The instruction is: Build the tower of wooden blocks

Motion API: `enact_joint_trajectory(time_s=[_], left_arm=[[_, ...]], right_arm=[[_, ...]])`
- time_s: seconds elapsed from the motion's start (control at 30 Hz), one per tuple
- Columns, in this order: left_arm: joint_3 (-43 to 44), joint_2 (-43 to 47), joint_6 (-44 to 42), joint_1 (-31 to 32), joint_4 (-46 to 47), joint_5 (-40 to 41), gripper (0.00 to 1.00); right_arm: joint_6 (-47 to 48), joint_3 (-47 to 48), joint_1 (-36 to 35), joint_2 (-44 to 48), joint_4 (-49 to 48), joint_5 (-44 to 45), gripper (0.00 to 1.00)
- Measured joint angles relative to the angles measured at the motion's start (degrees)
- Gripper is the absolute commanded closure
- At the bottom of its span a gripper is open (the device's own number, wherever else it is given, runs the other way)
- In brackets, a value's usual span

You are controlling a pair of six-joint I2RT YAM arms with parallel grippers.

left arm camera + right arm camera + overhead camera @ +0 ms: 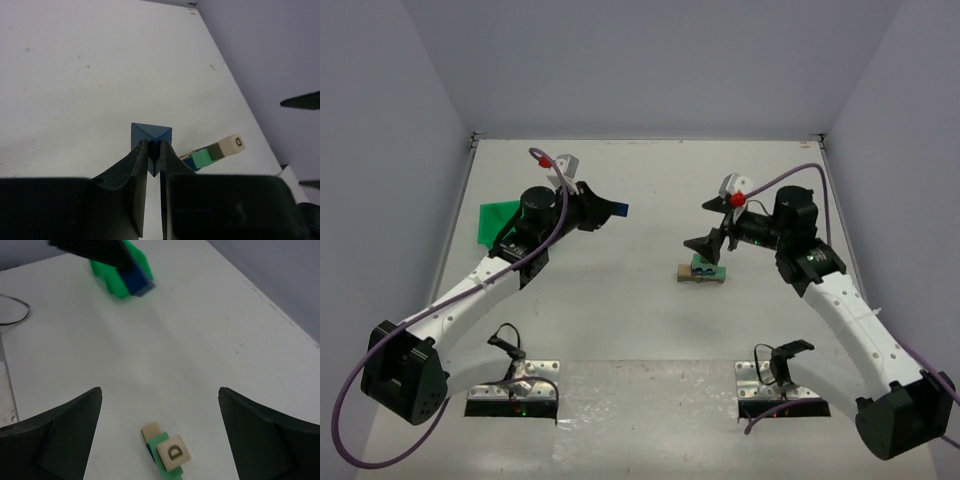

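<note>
The wood block tower [701, 268] stands at mid-table: a tan bar at the base, blue and green blocks above, and a cream block marked "D" [172, 454] on top. In the left wrist view the wood block tower [215, 152] lies ahead to the right. My left gripper [607, 210] hovers left of it, shut on a blue wedge-shaped block [151, 133] pinched between its fingertips [140, 150]. My right gripper [160, 395] hangs wide open just above the tower with nothing in it; from overhead the right gripper [709, 226] is right behind the stack.
A green plastic bin [498, 220] sits at the left, behind my left arm, and shows as the green bin [116, 279] in the right wrist view. Grey walls enclose the table on three sides. Cables and mounting plates [515, 395] lie along the near edge.
</note>
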State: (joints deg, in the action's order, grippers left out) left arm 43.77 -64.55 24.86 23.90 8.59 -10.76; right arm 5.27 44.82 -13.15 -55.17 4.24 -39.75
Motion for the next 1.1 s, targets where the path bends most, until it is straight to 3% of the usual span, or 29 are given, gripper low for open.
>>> enact_joint_trajectory(time_s=[0.17,0.37,0.57,0.93,1.1], left_arm=[[-1.18,2.58,10.59,0.0,0.76,-3.29,1.0],[-5.78,7.56,20.08,0.0,1.54,-3.81,1.0],[-7.1,9.55,24.27,0.0,1.54,-3.87,1.0],[-9.26,10.02,25.64,0.0,1.81,-5.04,1.0],[-9.57,12.0,25.5,0.0,1.95,-5.63,1.0]], right_arm=[[10.45,0.65,-14.17,-0.99,-1.11,0.18,0.01],[13.96,0.76,-19.58,-7.4,-5.94,4.76,0.01],[15.54,0.79,-24.77,-11.96,-12.96,7.11,0.01],[13.37,7.83,-27.07,-21.36,-15.92,8.76,0.02],[12.33,11.11,-27.11,-23.68,-14.89,9.31,0.17]])
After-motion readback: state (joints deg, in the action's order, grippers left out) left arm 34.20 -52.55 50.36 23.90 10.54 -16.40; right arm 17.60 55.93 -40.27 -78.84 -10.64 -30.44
